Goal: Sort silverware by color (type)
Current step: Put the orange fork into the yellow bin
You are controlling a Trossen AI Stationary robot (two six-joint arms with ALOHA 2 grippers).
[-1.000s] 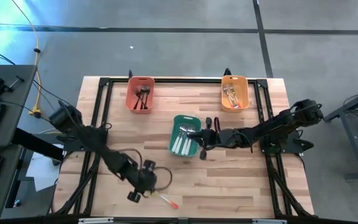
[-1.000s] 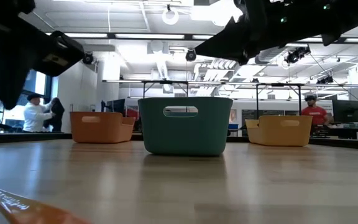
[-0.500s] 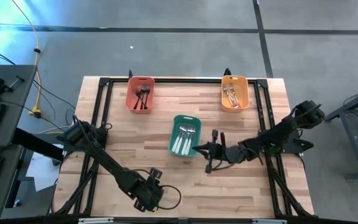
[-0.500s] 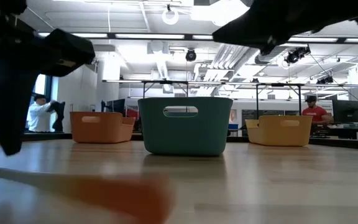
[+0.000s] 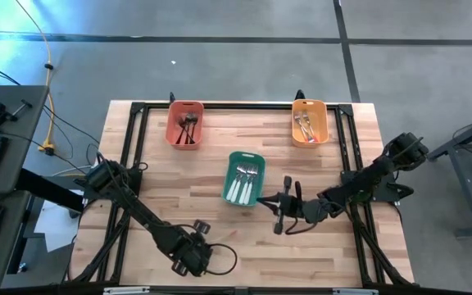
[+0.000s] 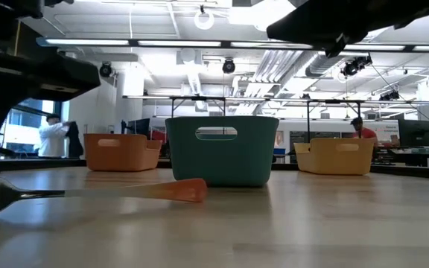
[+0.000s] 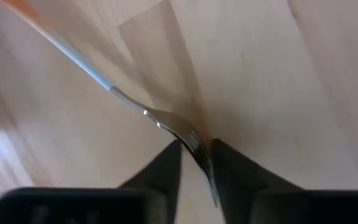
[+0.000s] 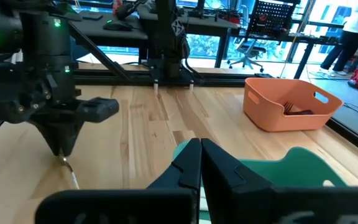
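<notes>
The left gripper (image 5: 188, 260) is down at the front edge of the wooden table (image 5: 203, 184), at about 7 o'clock from the teal bin (image 5: 244, 178), and its own bulk hides the fork's head in the high view; only a faint strip of handle shows beside it. The left wrist view fills that gap: the two dark fingers (image 7: 166, 168) stand a little apart with the tines of an orange-handled fork (image 7: 166, 124) lying between them, the fork resting on the wood, though whether the pads actually press on the metal is hard to make out. In the low view the same fork lies flat on the tabletop, its orange tip in front of the teal bin, its head cut off by the dark arm at the left edge. The right gripper (image 5: 279, 215) hovers at about 4 o'clock from the teal bin, well apart from the fork, its fingers (image 8: 194, 165) pressed together with nothing between them. White-handled pieces lie in the teal bin, dark-handled ones in the salmon bin (image 5: 184, 124) at 11 o'clock, and a few in the orange bin (image 5: 309, 122) at 1 o'clock, where handle colours are too small to tell. Blurred people stand in the room behind.
</notes>
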